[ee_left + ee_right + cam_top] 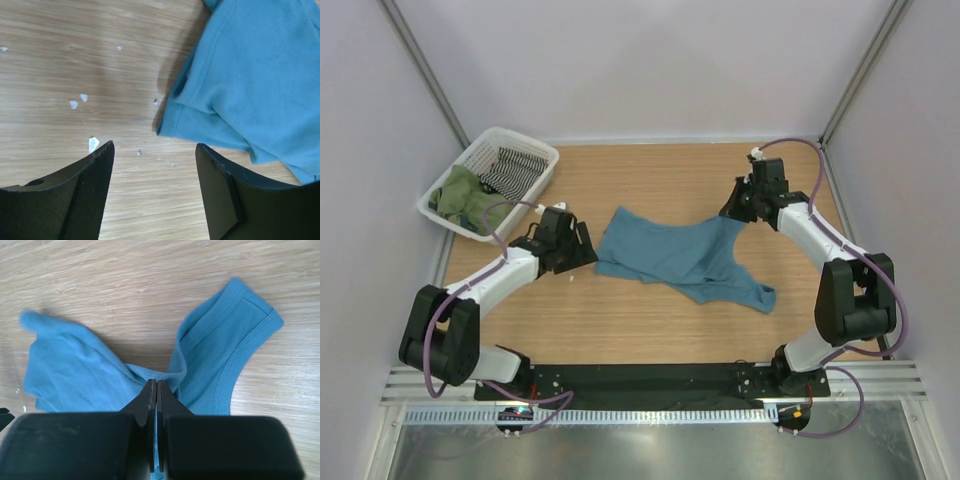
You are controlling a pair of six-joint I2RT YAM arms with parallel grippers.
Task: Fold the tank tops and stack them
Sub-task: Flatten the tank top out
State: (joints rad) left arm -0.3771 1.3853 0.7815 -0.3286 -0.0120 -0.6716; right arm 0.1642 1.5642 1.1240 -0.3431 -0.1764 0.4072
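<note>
Here the spreading-out step seems to be in hand: the plain teal-blue knit tank top lies rumpled at the middle of the pale wood-grain table, not yet flat. The right gripper has its jaws pressed together, pinching a gathered fold of cloth beside a rib-hemmed strap loop. The left gripper hovers spread just short of the limp, stitched corner, touching nothing. Next, I judge, it must close on that corner so both can draw the cloth taut. A crumpled olive-green top sits in the white slotted basket.
</note>
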